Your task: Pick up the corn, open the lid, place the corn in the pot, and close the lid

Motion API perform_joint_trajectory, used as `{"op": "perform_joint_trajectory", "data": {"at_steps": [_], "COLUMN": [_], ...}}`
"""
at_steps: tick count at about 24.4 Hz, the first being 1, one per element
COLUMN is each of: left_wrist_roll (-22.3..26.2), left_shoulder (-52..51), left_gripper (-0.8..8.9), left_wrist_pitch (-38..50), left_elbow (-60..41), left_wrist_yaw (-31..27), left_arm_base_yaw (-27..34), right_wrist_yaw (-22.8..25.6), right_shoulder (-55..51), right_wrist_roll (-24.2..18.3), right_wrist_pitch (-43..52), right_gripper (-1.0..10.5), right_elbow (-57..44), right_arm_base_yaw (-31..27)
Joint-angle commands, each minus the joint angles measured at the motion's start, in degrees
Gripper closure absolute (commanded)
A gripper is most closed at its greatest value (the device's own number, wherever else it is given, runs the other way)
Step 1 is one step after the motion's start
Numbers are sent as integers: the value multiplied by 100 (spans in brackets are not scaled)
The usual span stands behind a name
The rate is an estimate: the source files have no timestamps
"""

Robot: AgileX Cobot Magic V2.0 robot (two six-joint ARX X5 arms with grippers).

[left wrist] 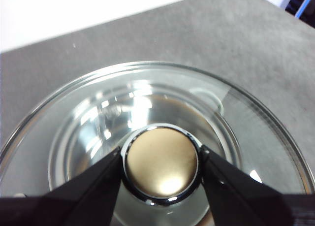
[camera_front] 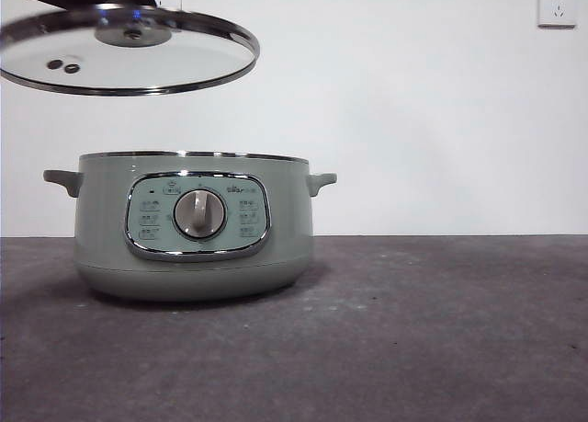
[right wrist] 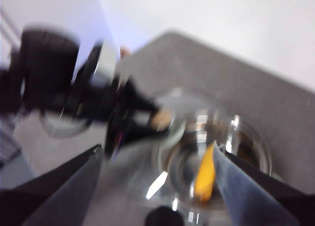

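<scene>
The sage-green pot [camera_front: 193, 256] stands uncovered on the table at the left of centre. The glass lid [camera_front: 129, 59] hangs tilted above and a little left of it, its glass [left wrist: 88, 137] filling the left wrist view. My left gripper [left wrist: 161, 168] is shut on the lid's round knob [left wrist: 161, 162]. The right wrist view is blurred. There, the yellow-orange corn [right wrist: 204, 174] lies inside the pot [right wrist: 246, 137], below my right gripper [right wrist: 156, 149], whose jaws are wide open with nothing between them. The left arm [right wrist: 74, 88] shows beside it.
The grey table [camera_front: 441, 330] stretches to the right of the pot. A white wall stands behind, with a socket [camera_front: 557, 5] at the top right.
</scene>
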Motion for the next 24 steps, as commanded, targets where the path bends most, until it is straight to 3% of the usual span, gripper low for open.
{"op": "perform_joint_trajectory", "data": {"at_steps": [1, 11, 16, 24], "left_wrist_roll": [70, 74, 199, 212], "left_shoulder": [142, 935, 1320, 1661], "left_gripper": [821, 821, 821, 821], "left_wrist_pitch": [378, 990, 1259, 1510], "left_elbow": [118, 120, 120, 122], "left_wrist_yaw": [68, -197, -706, -975], "left_arm_base_yaw": [-31, -380, -752, -789], "right_wrist_yaw": [201, 1443, 1438, 1447], "right_shoulder": [-717, -2916, -3554, -4207], "right_wrist_roll": [7, 332, 597, 890], "right_wrist_pitch": [-162, -160, -157, -157], "right_gripper": [568, 568, 568, 568], "right_elbow": [-1434, -4962, -5993, -6959], "right_arm_base_yaw": [35, 33, 33, 33]}}
